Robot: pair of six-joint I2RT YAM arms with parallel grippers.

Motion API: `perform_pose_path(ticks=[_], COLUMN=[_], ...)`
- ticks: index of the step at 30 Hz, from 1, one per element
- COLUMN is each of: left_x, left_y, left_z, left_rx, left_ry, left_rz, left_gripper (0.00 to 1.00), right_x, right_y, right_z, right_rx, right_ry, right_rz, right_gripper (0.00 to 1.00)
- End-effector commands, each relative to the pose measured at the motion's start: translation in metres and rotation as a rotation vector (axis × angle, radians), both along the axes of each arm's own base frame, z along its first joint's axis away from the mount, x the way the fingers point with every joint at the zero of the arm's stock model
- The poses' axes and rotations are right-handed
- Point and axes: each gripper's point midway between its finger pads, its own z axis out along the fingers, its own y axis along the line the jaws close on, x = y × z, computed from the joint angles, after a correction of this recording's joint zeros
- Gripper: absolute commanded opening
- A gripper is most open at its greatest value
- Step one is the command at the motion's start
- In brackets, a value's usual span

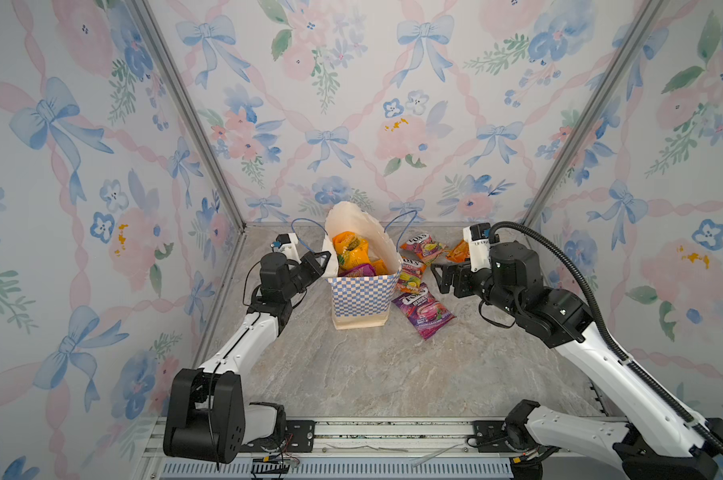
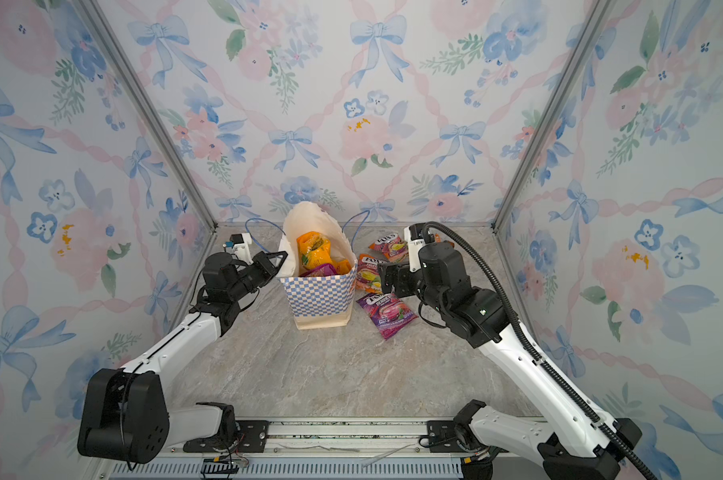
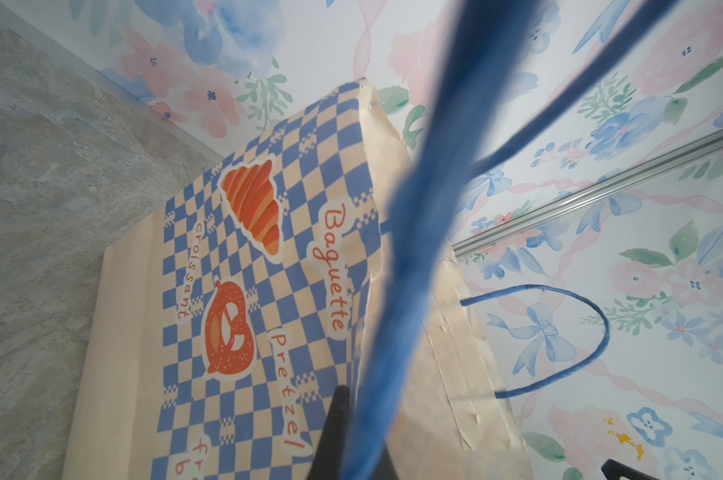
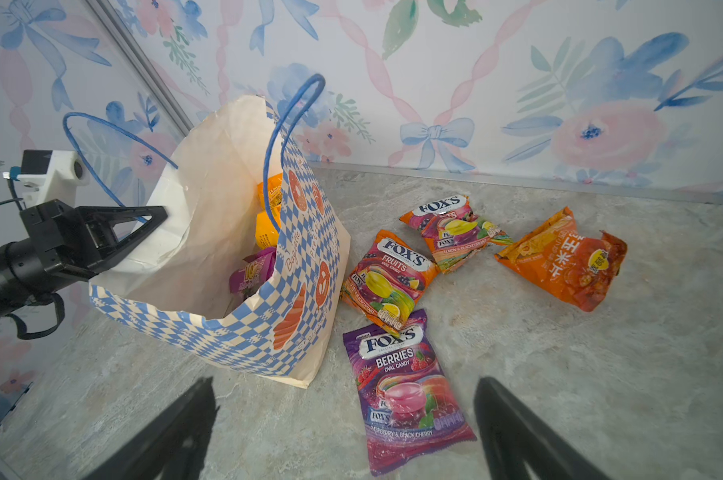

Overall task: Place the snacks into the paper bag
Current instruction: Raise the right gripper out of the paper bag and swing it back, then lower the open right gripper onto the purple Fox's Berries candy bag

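The paper bag (image 1: 362, 297) (image 2: 318, 299) (image 4: 210, 249) stands upright at the table's middle back. My left gripper (image 1: 324, 262) (image 2: 279, 259) (image 4: 154, 216) is shut on its left rim beside a blue cord handle (image 3: 393, 249). Yellow-orange packs (image 1: 349, 247) and a magenta pack (image 1: 357, 271) lie inside. To the bag's right lie a purple FOX'S packet (image 1: 422, 309) (image 4: 405, 390), two orange FOX'S packets (image 4: 389, 278) (image 4: 455, 232) and an orange chip bag (image 4: 563, 257). My right gripper (image 1: 438, 276) (image 2: 387, 276) (image 4: 345, 386) hangs open and empty over the purple packet.
Floral walls with metal corner posts (image 1: 193, 120) (image 1: 580, 120) close in the grey marbled table (image 1: 372, 374) on three sides. The arms' mounting rail (image 1: 372, 436) runs along the front edge. Both bag handles stick up above the rim.
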Motion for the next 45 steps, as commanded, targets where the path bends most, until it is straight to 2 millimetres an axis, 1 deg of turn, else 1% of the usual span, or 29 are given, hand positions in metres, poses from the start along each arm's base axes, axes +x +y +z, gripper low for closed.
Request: perform_pose_path(ticks=[1,9,14,18,22,25,28,32,37,39,42,45], left_x=[0.0,-0.003,-0.003,-0.003,-0.002,-0.002,-0.001,-0.001,0.0,0.0,0.0,0.001], left_y=[-0.002,-0.002,-0.002,0.0,0.0,0.0,0.001,0.0,0.001,0.0,-0.003,-0.005], left_z=[0.008,0.006,0.005,0.004,0.002,0.001,0.001,-0.001,0.002,0.004,0.006,0.005], left_rx=[-0.003,-0.006,-0.007,-0.008,-0.01,-0.009,-0.01,-0.013,-0.017,-0.019,-0.019,-0.018], left_ry=[-0.027,-0.026,-0.022,-0.018,-0.015,-0.011,-0.01,-0.003,-0.007,-0.009,-0.014,-0.01], left_rz=[-0.027,-0.029,-0.026,-0.018,-0.016,-0.016,-0.01,-0.011,0.001,0.004,0.008,0.01], left_gripper=[0.0,0.0,0.0,0.0,0.0,0.0,0.0,0.0,0.0,0.0,0.0,0.0], right_x=[0.003,0.01,0.016,0.019,0.025,0.028,0.027,0.021,0.015,0.011,0.009,0.008], right_y=[0.003,0.01,0.005,0.009,0.011,0.012,0.007,-0.008,-0.031,-0.033,-0.039,-0.038], right_z=[-0.011,-0.03,-0.038,-0.045,-0.06,-0.077,-0.102,-0.141,-0.177,-0.189,-0.209,-0.228], right_rx=[0.016,-0.045,-0.102,-0.131,-0.153,-0.179,-0.212,-0.22,-0.195,-0.205,-0.284,-0.327], right_ry=[0.026,0.064,0.086,0.096,0.139,0.191,0.276,0.429,0.57,0.628,0.701,0.774], right_rz=[-0.032,-0.054,-0.087,-0.075,-0.068,-0.055,-0.043,-0.035,-0.03,0.004,0.028,0.062], right_gripper=[0.96,0.96,0.97,0.99,0.99,1.0,0.99,0.97,0.97,0.97,0.96,0.97])
